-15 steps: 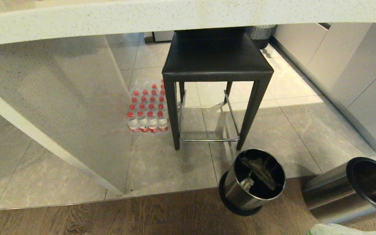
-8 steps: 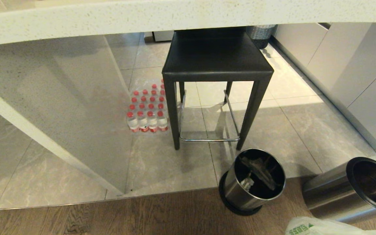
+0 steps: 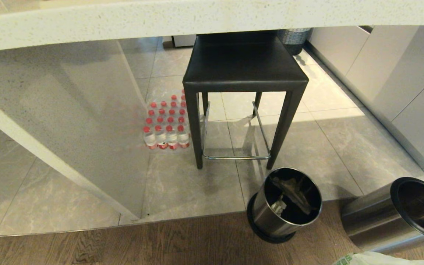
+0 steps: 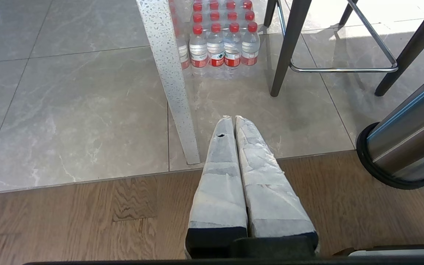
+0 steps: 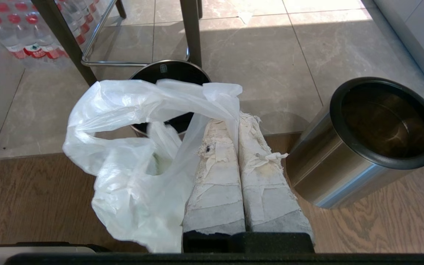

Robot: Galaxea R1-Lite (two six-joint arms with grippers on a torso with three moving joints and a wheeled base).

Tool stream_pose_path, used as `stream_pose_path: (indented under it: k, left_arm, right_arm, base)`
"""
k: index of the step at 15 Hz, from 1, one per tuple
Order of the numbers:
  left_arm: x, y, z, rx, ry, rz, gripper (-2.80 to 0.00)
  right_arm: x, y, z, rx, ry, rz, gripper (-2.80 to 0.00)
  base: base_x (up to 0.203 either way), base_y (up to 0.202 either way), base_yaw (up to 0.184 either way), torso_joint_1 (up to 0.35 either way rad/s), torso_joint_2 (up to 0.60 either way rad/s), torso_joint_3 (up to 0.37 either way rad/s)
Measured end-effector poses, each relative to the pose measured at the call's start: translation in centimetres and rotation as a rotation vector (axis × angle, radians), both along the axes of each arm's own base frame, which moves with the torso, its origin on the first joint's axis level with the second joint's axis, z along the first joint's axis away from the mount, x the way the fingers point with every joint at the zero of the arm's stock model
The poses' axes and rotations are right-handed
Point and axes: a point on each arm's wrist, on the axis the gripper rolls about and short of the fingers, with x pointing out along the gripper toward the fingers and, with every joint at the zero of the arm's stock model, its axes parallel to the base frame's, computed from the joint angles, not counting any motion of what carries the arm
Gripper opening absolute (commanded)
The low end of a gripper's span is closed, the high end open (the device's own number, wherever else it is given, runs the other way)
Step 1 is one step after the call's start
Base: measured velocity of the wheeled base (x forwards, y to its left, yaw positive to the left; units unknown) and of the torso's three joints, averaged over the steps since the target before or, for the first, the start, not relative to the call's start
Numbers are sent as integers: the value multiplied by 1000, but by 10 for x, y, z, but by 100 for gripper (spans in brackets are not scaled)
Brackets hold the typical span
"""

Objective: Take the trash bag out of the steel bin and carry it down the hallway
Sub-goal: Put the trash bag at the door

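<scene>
Trash bag (image 5: 131, 162) mostly cut off in head view, beside steel bin (image 5: 366, 143). Right gripper (image 5: 238, 119) low, pinching bag. Left gripper (image 4: 234, 118) closed, empty.

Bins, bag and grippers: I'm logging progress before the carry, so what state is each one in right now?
Trash bag: out of the bin, hanging crumpled from the right gripper.
Right gripper: shut on the bag's edge.
Left gripper: shut, empty, above the floor.
Steel bin: upright, no bag in it.
Second bin: upright, dark scraps inside.
Stool: standing, seat bare.
Bottle pack: capped, on the tiles.
</scene>
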Motion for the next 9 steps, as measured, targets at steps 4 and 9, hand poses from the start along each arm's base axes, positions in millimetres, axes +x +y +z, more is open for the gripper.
stream_pose_path:
  k: [4,9]
  left_arm:
    - [0,0,0,1,0,0,-280]
    - [0,0,0,1,0,0,-280]
  right_arm:
    - [0,0,0,0,0,0,-280]
    - [0,0,0,0,1,0,-280]
  base:
    - [0,0,0,0,0,0]
    - [0,0,0,0,0,0]
